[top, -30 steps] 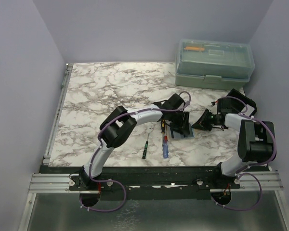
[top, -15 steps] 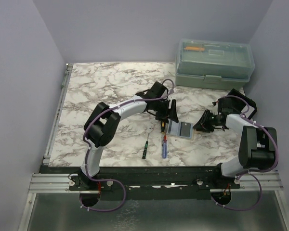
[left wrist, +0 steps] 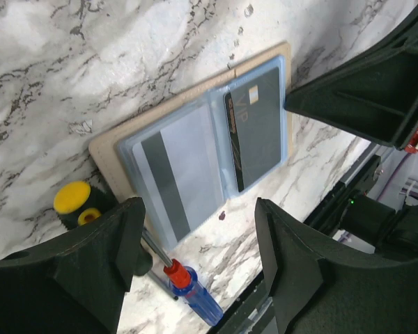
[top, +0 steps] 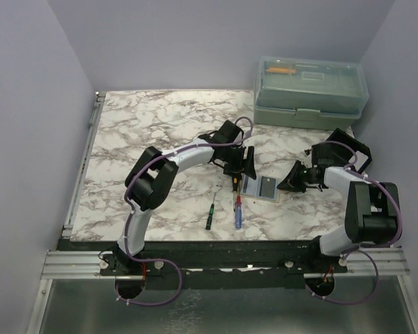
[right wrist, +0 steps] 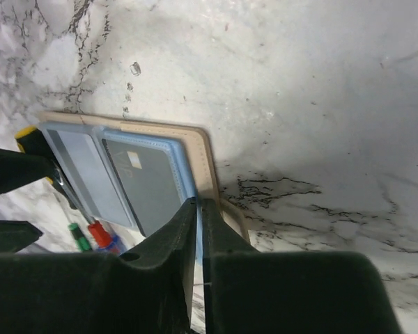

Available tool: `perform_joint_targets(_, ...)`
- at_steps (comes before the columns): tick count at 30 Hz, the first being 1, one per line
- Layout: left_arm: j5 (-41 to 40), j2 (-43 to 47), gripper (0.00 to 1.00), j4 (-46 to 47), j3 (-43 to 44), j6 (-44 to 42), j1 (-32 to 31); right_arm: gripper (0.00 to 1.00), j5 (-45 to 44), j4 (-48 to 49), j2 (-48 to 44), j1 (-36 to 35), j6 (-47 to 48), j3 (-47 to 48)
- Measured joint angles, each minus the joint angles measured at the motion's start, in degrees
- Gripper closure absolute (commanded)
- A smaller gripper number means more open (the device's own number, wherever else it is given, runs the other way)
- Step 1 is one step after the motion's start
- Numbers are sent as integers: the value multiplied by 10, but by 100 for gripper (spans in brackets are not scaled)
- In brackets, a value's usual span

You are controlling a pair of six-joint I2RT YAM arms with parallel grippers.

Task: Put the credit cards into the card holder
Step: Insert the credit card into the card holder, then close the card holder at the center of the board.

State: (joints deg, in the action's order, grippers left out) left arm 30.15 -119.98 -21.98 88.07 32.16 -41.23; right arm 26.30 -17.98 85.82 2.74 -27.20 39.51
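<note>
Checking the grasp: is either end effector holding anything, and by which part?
Right end effector appears shut on the card holder, at its tan edge; left end effector open, empty.

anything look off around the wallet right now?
Nothing spilled or damaged. One oddity: a yellow-capped screwdriver lies tight against the corner of the open card holder, touching or nearly so, crowding that side.

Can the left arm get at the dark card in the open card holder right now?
Probably yes. The left gripper hangs open above and to the left of the dark card, with nothing between them; the right gripper only pinches the card holder at its edge beside it.
</note>
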Motion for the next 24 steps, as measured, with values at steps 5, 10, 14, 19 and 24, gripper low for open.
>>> perform_joint_targets(5, -13, -15, 29, 0, 17, -1, -4, 90, 4, 25, 8, 18, -49, -20)
perform_joint_targets(10, -20, -36, 28, -7, 58, -1, -5, 90, 2, 36, 7, 61, -76, -33)
perform_joint_targets(14, -29, -53, 28, -10, 85, -4, -5, 90, -6, 38, 4, 79, -80, -35)
perform_joint_targets(19, -51, -69, 28, -21, 99, -12, -5, 90, -16, 41, -3, 79, -84, -39)
perform_joint_targets(24, -93, -79, 27, -35, 107, -15, -5, 91, -16, 43, -3, 79, -84, -40)
